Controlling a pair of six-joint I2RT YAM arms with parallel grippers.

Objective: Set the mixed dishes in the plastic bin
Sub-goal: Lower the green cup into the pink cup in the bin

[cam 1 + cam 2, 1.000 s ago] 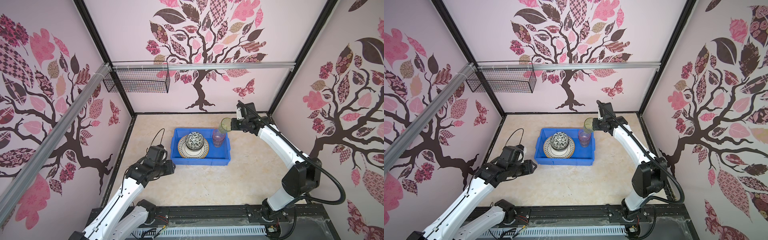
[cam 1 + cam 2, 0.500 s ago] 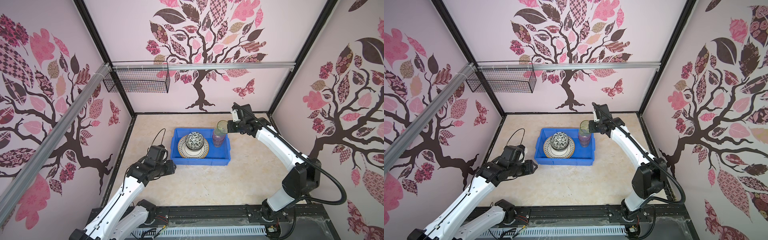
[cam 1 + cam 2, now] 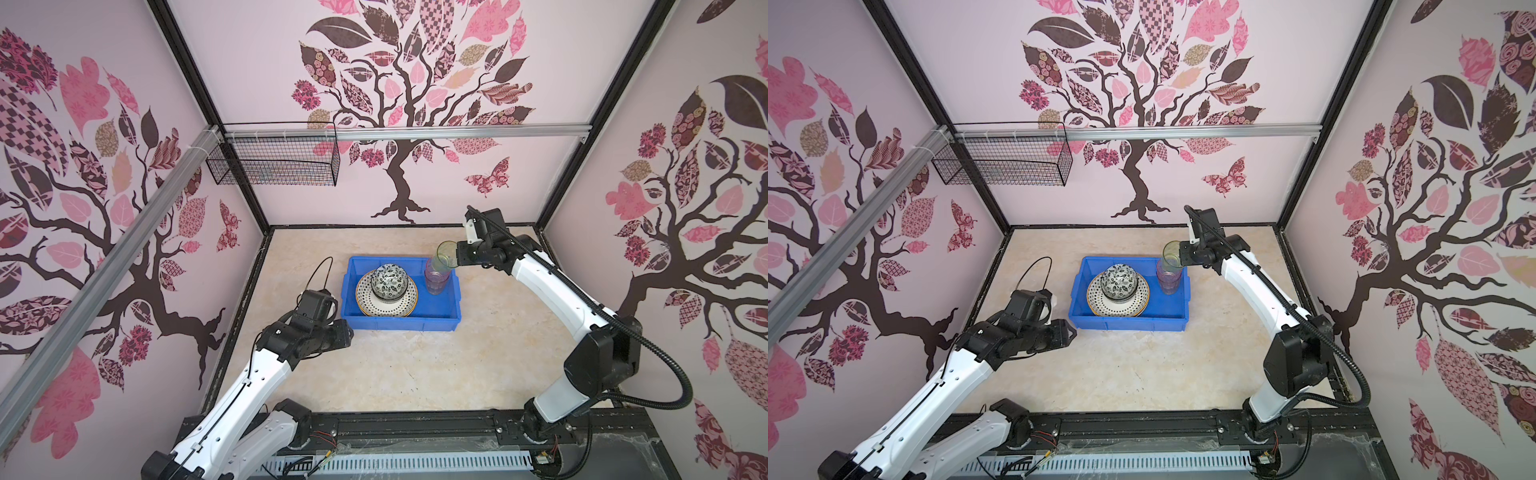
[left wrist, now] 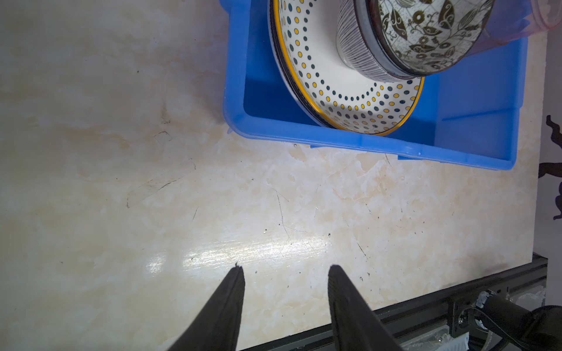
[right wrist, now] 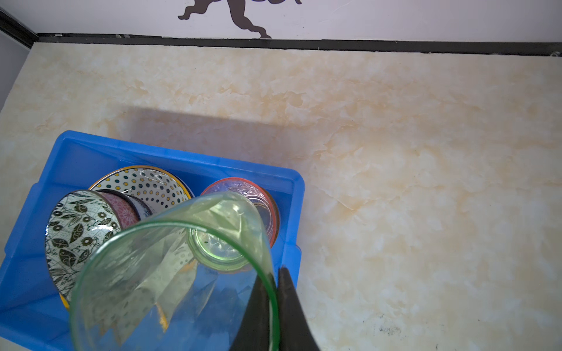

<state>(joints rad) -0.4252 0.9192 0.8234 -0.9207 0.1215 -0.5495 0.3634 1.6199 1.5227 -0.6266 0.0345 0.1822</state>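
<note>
The right gripper point(image 5: 275, 272), clamped on the rim of the yellow-green cup point(image 3: 448, 252), has swung it inward to hang tilted over the pink cup point(image 3: 435, 281) in the blue bin point(image 3: 399, 322), likely the last dish, while the left gripper point(image 4: 286, 270) idles nearby, jaws apart.

Right gripper point(image 5: 273, 273) clamps green cup point(image 5: 170, 273) by its rim, over blue bin point(image 5: 182, 152).

The left arm point(image 3: 257, 374) and right arm point(image 3: 552, 286) have white shells and black joints, and the left pincer point(image 4: 286, 270) is black. A black ribbed hose point(image 3: 689, 386) follows the right arm; a thin wire loop point(image 3: 326, 258) stands at twelve o'clock of the left wrist.
</note>
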